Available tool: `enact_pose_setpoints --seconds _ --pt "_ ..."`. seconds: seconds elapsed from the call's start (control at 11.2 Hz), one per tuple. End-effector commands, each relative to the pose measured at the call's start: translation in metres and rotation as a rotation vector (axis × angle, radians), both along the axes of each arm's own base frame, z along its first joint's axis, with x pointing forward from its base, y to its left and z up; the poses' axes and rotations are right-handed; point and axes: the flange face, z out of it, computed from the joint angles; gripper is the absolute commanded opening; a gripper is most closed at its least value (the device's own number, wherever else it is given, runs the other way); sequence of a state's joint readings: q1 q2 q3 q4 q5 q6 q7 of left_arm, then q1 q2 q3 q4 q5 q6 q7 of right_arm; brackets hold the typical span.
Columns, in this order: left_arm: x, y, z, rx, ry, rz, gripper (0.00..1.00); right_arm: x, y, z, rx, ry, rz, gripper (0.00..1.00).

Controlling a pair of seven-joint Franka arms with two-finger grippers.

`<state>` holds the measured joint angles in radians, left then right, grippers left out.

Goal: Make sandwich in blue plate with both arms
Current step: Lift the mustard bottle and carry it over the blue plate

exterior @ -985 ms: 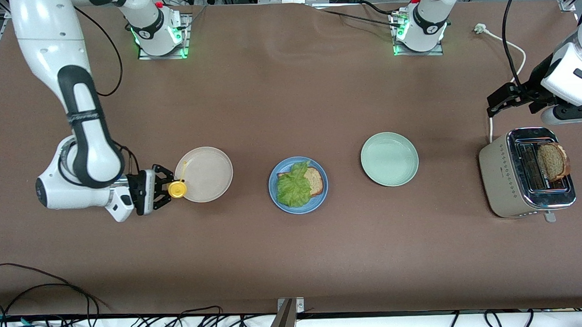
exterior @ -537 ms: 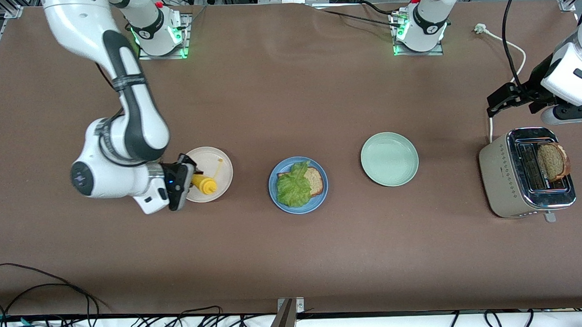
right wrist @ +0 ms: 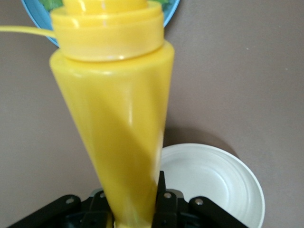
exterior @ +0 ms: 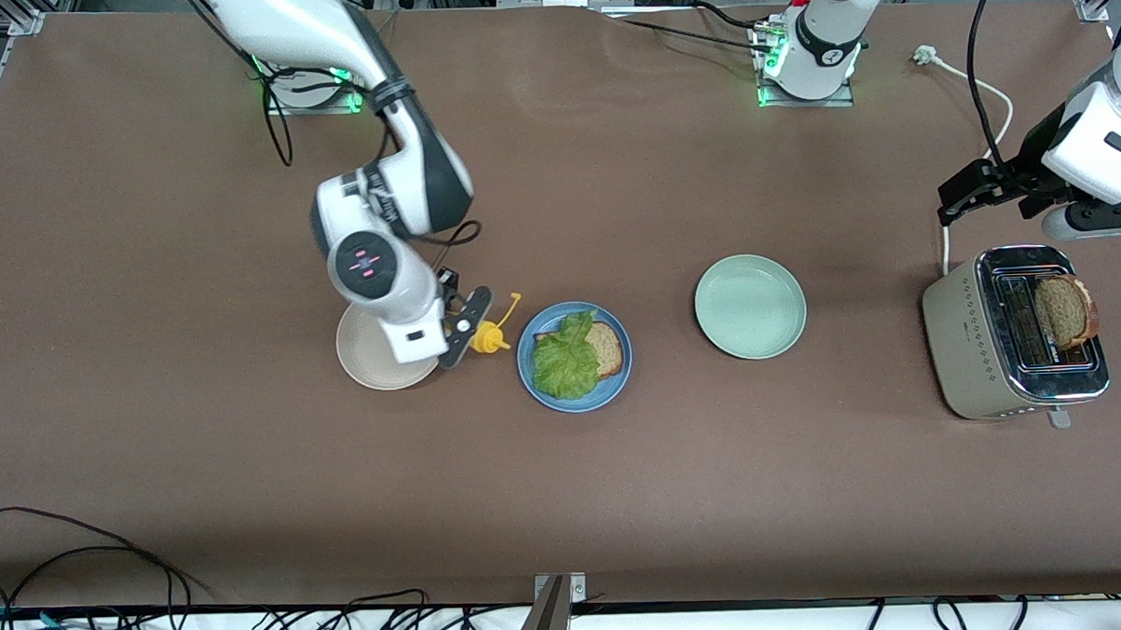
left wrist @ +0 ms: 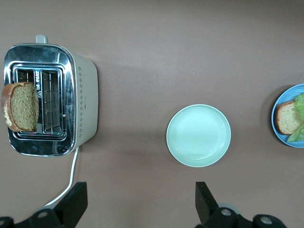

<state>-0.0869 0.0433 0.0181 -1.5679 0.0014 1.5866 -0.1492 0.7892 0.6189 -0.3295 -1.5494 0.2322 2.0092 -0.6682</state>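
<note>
Yellow plastic fills my right wrist view: the right gripper (exterior: 468, 332) has its fingers clamped on a mustard bottle (exterior: 489, 337), tipped with its nozzle toward the blue plate (exterior: 530, 365) and hanging over the tabletop (exterior: 567, 501) between that plate and the beige plate (exterior: 366, 364). On the blue plate I see one bread slice (exterior: 606, 347) with lettuce (exterior: 565, 359) over its half at nine o'clock; the green plate (exterior: 749, 306) sits at the blue plate's three o'clock. My left gripper (exterior: 980, 191) waits with fingers apart above the toaster (exterior: 976, 338), where the second slice (exterior: 1064, 310) stands in a slot.
</note>
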Motion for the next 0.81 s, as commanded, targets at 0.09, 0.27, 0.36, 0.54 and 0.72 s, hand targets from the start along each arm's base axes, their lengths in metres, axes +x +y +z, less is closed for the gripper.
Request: enact_pose_setpoints --seconds 0.09,0.27,0.36,0.54,0.72 --pt "-0.003 0.001 0.005 -0.015 -0.011 -0.011 1.00 -0.034 0.054 -0.024 -0.265 -0.147 0.127 0.00" --pt "-0.003 0.002 0.005 -0.015 -0.011 -0.009 1.00 -0.045 0.073 -0.045 -0.350 -0.231 0.181 0.00" --pt "-0.003 0.002 0.005 -0.015 -0.011 -0.009 1.00 -0.053 0.084 -0.052 -0.371 -0.251 0.190 0.00" --pt "-0.003 0.002 0.004 -0.015 -0.010 -0.009 1.00 -0.065 0.097 -0.063 -0.391 -0.260 0.207 0.00" --pt "-0.003 0.002 0.004 -0.015 -0.010 -0.009 1.00 -0.071 0.102 -0.075 -0.455 -0.307 0.240 0.00"
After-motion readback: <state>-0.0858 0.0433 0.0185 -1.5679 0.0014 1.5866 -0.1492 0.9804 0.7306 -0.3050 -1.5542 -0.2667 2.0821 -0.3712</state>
